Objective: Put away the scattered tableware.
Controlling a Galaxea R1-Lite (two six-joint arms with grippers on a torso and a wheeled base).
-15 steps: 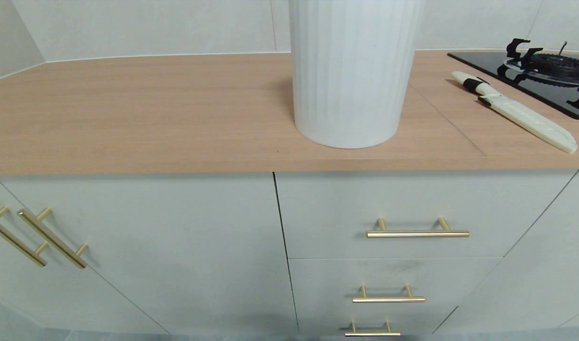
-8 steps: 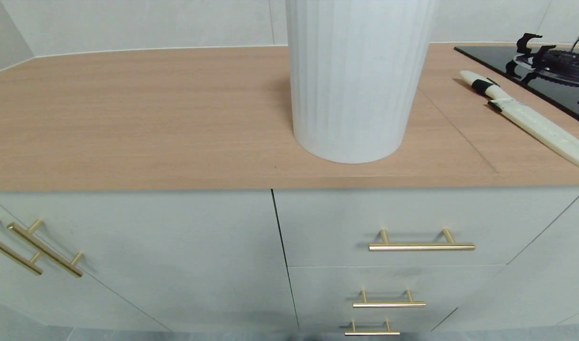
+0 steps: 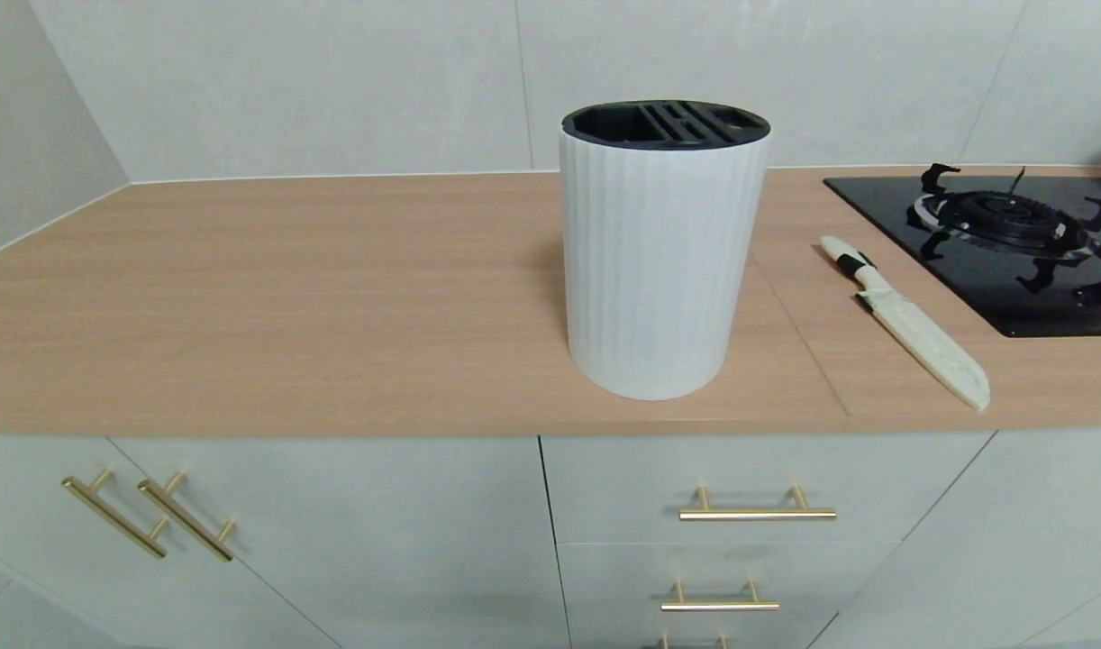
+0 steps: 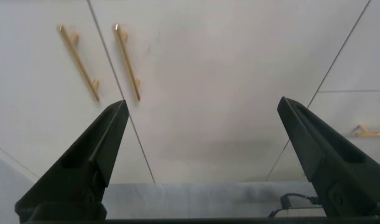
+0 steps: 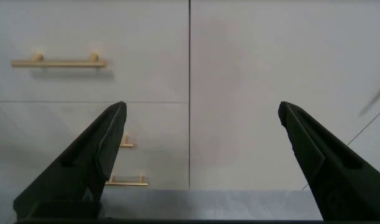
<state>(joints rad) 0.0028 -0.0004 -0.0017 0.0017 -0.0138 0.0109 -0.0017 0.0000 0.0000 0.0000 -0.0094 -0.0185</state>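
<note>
1. Cream-white with a black band on its handle, the knife (image 3: 906, 329) lay flat on the wooden countertop (image 3: 289, 297). It was on the robot's right side, between the white ribbed knife holder (image 3: 663, 252) and the black gas hob (image 3: 992, 243), touching neither.
2. Its long axis ran on a diagonal. The handle (image 3: 852, 263) pointed toward the back wall and slightly toward the holder. The blade tip (image 3: 976, 398) pointed toward the hob side and ended close to the counter's front edge.
3. The holder stood upright near the front edge, its dark slotted top (image 3: 666, 123) facing up, with nothing to be seen in it.
4. Both grippers hung low before the cabinet fronts (image 3: 334, 523), below the counter. The left gripper (image 4: 202, 102) faced the paired brass door handles (image 4: 127, 62). The right gripper (image 5: 202, 104) faced the drawer fronts with their brass handle (image 5: 58, 62). Each had its jaws spread wide and held nothing.
5. So the knife lay above and beyond both sets of jaws, well apart from them. The right arm looked the nearer, since the knife sat to the right of the holder.
6. The coming move would likely call for raising that arm over the counter. The jaws would then need turning across the knife's diagonal, so they could close on the handle and not the blade.
</note>
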